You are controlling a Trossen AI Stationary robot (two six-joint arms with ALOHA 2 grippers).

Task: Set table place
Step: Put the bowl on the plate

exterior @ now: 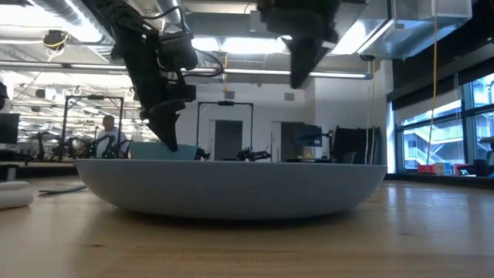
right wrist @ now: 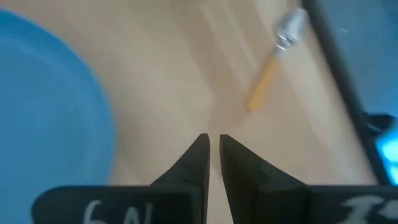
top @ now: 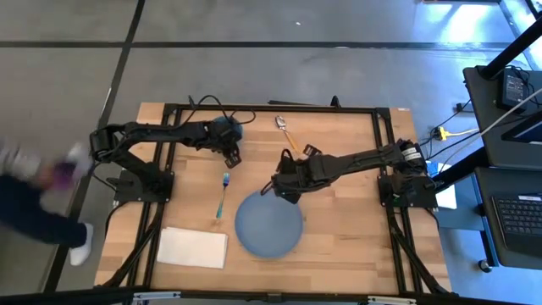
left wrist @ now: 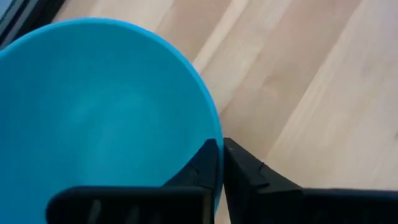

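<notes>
The teal bowl (left wrist: 106, 118) is at the far left of the wooden table (top: 339, 220); the left arm covers most of it in the high view (top: 234, 129). My left gripper (left wrist: 222, 163) is shut on its rim. My right gripper (right wrist: 213, 149) is shut and empty, above the table by the far edge of the large blue plate (top: 268, 224). The orange-handled spoon (top: 285, 130) lies near the far edge. The teal-handled fork (top: 223, 191) lies left of the plate. The white napkin (top: 193, 246) lies at the near left. My left gripper pinches the bowl's rim (left wrist: 214, 134), with one finger (left wrist: 202, 165) inside the bowl and the other finger (left wrist: 245, 168) outside it. The fingers come from above, slanting down. Whether the bowl rests on the table or hangs clear, I cannot tell.
A black metal frame (top: 383, 152) runs round the table, with the arm bases at its left and right sides. A person (top: 30, 199) moves past the table's left side. Bare wood lies right of the plate.
</notes>
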